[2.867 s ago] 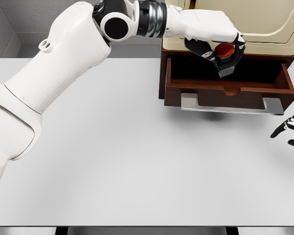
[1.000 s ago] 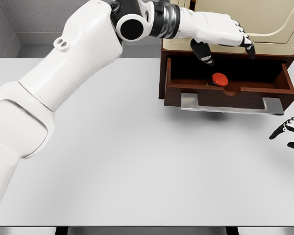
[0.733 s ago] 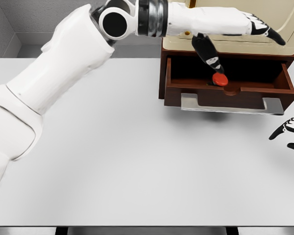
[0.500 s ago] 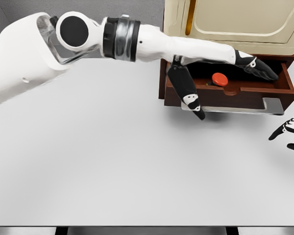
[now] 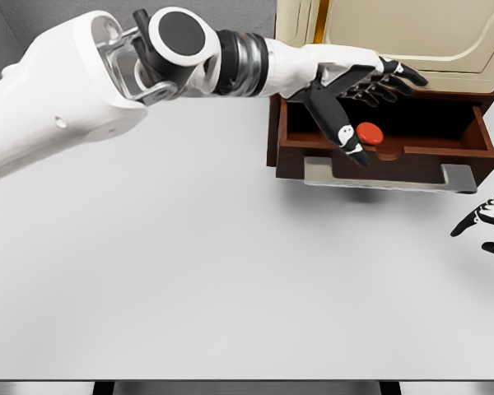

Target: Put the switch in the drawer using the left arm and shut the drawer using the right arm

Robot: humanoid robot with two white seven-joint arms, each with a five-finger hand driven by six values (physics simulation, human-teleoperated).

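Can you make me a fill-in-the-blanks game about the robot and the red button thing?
1. The switch with the red top sits inside the ____.
2. The drawer is still ____, not pushed in.
3. The left hand holds ____, with its fingers spread above the drawer.
4. The right hand shows at the ____ edge of the picture, away from the drawer.

Missing words: drawer; open; nothing; right
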